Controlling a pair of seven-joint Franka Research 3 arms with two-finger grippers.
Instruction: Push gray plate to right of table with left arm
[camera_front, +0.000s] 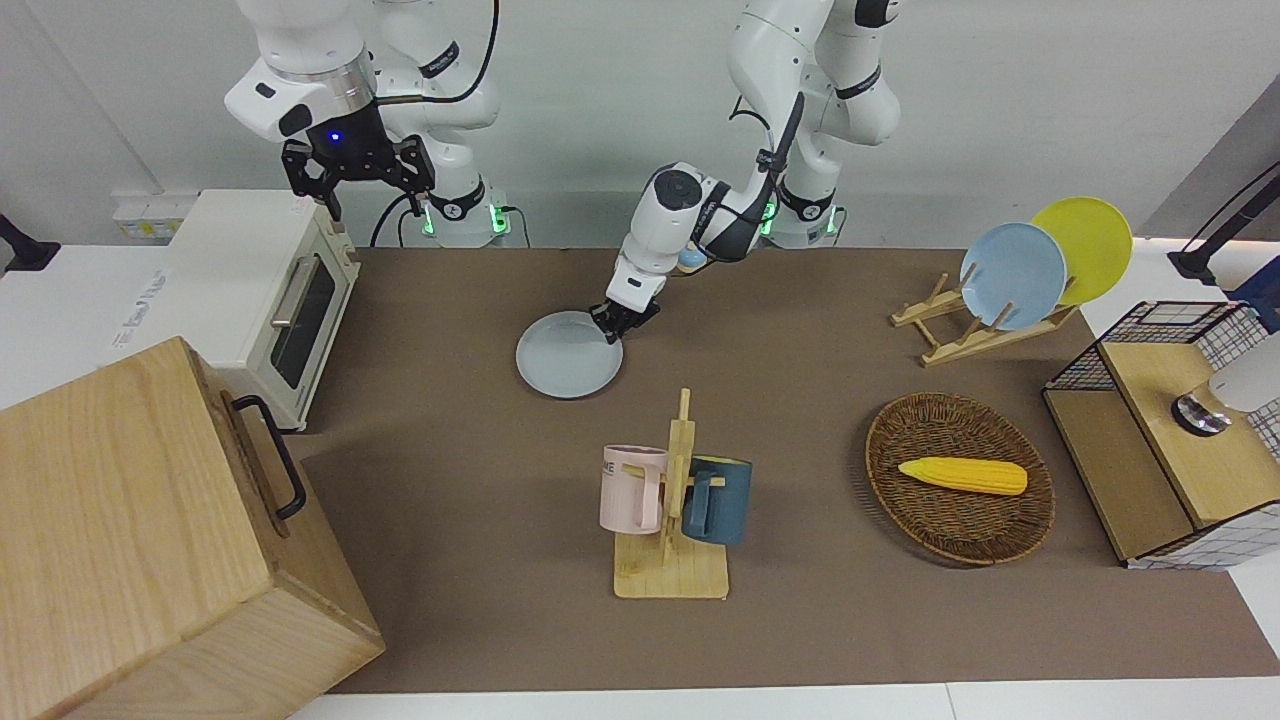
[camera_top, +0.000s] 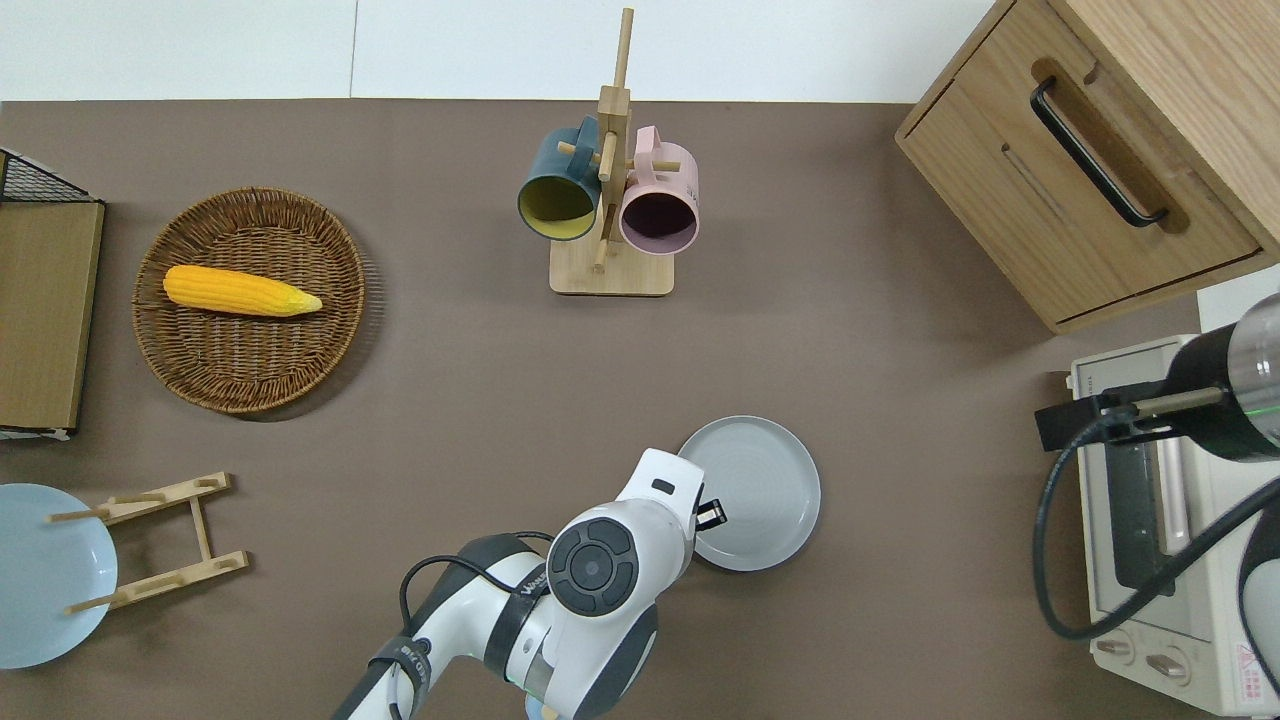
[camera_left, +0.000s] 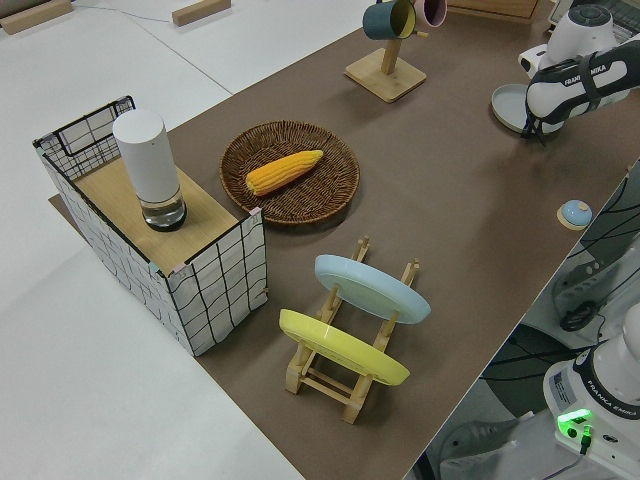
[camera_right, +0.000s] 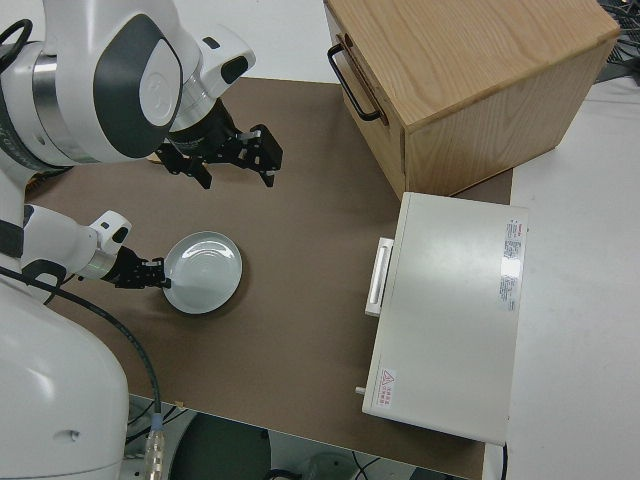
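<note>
The gray plate (camera_front: 568, 355) (camera_top: 755, 493) (camera_right: 203, 272) lies flat on the brown table (camera_front: 450, 500), nearer to the robots than the mug rack. My left gripper (camera_front: 610, 325) (camera_top: 708, 515) (camera_right: 150, 275) is low at the table and touches the plate's rim on the side toward the left arm's end. The left arm (camera_top: 590, 580) stretches across the middle of the table. My right gripper (camera_front: 355, 170) (camera_right: 225, 160) is parked, open and empty.
A toaster oven (camera_front: 270, 290) and a wooden cabinet (camera_front: 150, 540) stand at the right arm's end. A mug rack (camera_front: 672, 510) holds two mugs. A wicker basket with corn (camera_front: 958, 478), a plate rack (camera_front: 985, 325) and a wire-sided box (camera_front: 1170, 430) stand toward the left arm's end.
</note>
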